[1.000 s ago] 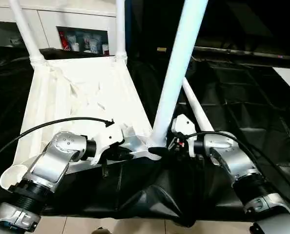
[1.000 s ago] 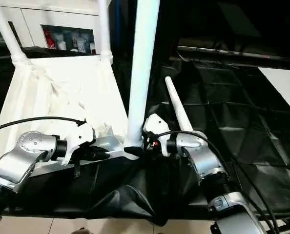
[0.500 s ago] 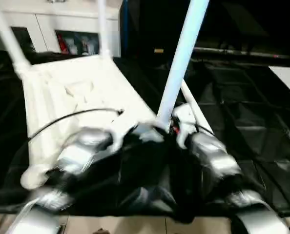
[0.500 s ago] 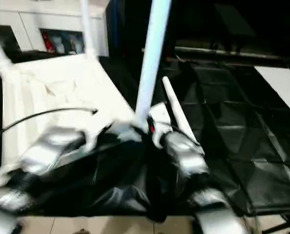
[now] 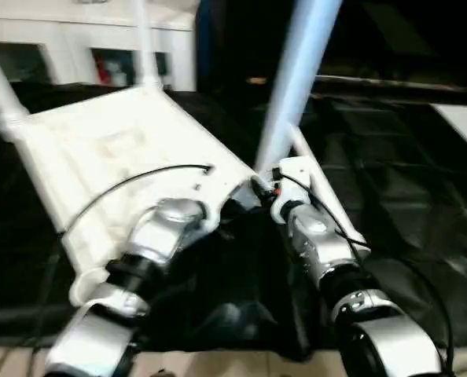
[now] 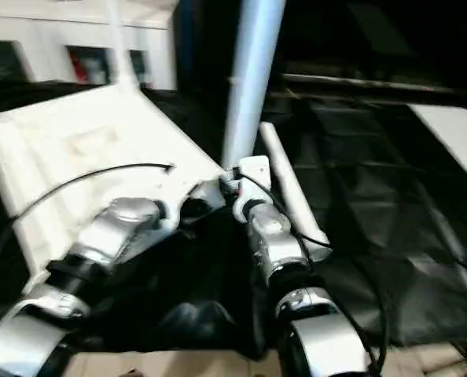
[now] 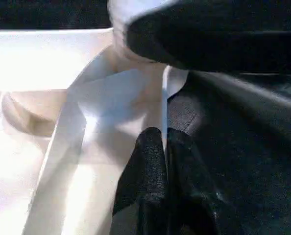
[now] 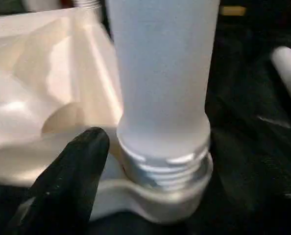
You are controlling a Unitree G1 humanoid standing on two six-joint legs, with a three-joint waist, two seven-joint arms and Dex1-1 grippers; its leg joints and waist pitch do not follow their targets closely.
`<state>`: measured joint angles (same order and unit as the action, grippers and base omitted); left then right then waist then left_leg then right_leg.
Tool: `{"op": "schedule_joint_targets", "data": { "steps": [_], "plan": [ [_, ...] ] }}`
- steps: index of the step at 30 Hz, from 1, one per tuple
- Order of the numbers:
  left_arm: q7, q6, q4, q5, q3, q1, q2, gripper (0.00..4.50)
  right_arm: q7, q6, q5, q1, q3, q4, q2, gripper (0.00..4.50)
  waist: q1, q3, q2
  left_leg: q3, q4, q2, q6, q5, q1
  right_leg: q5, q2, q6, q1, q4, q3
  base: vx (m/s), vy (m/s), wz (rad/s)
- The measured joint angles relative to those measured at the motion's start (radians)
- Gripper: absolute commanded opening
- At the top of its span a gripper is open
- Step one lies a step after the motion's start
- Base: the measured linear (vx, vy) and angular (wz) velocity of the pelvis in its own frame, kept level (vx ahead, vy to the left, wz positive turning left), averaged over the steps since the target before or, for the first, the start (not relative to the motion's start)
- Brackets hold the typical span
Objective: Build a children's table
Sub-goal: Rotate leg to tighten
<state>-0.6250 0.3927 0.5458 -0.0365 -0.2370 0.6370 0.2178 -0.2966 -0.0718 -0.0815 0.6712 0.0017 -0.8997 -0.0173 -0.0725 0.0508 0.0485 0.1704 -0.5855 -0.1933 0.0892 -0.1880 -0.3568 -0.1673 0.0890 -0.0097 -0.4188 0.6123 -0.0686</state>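
White leg [image 8: 162, 73] threaded in corner socket [image 8: 160, 198], right fingers [image 8: 69, 181] beside

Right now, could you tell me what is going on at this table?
The robot is assembling a children's table. The white top lies underside up on black sheeting. The left gripper pinches its rim beside a corner socket, where a leg stands with thread showing. The right gripper is beside it. Another leg lies loose.

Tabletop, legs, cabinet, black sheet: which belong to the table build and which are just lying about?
Job:
tabletop
leg in the near corner socket
two fitted far legs
loose leg

Just there:
cabinet
black sheet
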Motion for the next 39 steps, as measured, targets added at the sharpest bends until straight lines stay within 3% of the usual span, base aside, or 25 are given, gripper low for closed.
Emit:
{"op": "schedule_joint_targets", "data": {
  "steps": [4,8,17,29,37,39],
  "plan": [
    [-0.083,-0.003,-0.068,0.003,-0.006,-0.042,0.041,0.0,-0.102,-0.003,-0.005,-0.012,0.008,0.062,0.056,3.92,-0.009,0.0,0.0,0.0,0.001,-0.001,0.0,0.0,-0.001,0.0,-0.001,-0.001,-0.002,0.0,0.0,0.0,0.0,0.0],
    [-0.174,-0.019,-0.144,0.013,-0.028,-0.089,0.093,0.0,-0.312,0.006,-0.024,-0.069,0.065,0.204,0.163,3.92,-0.02,0.0,0.0,0.001,0.0,-0.001,-0.002,-0.001,0.001,0.0,0.0,-0.001,-0.001,-0.001,0.0,0.0,0.0,0.0],
    [-0.348,-0.059,-0.271,0.067,-0.032,-0.187,0.216,0.0,-0.672,0.073,-0.065,-0.17,0.141,0.339,0.335,3.92,-0.017,0.002,0.004,0.001,-0.001,-0.001,-0.002,-0.001,0.0,0.0,-0.001,-0.001,-0.001,-0.001,0.0,0.0,0.0,0.0],
    [-0.429,-0.051,-0.337,0.084,-0.053,-0.217,0.244,0.0,-0.74,0.07,-0.04,-0.166,0.205,0.348,0.323,3.92,-0.028,0.003,0.005,0.001,-0.002,-0.001,-0.003,-0.002,-0.001,0.0,0.0,-0.001,-0.001,-0.001,0.0,0.0,0.0,0.0],
    [-0.433,-0.05,-0.338,0.084,-0.053,-0.217,0.244,0.0,-0.749,0.07,-0.034,-0.166,0.206,0.348,0.324,3.92,-0.029,0.003,0.005,0.001,-0.002,-0.001,-0.003,-0.002,-0.001,0.0,0.0,-0.001,-0.001,-0.001,0.0,0.0,0.0,0.0],
    [-0.433,-0.049,-0.338,0.084,-0.053,-0.217,0.245,0.0,-0.749,0.069,-0.034,-0.166,0.206,0.347,0.323,3.74,-0.029,0.003,0.005,0.001,-0.002,-0.001,-0.003,-0.002,-0.001,0.0,0.0,-0.001,-0.001,-0.001,0.0,0.0,0.0,0.0]
  ]
}}
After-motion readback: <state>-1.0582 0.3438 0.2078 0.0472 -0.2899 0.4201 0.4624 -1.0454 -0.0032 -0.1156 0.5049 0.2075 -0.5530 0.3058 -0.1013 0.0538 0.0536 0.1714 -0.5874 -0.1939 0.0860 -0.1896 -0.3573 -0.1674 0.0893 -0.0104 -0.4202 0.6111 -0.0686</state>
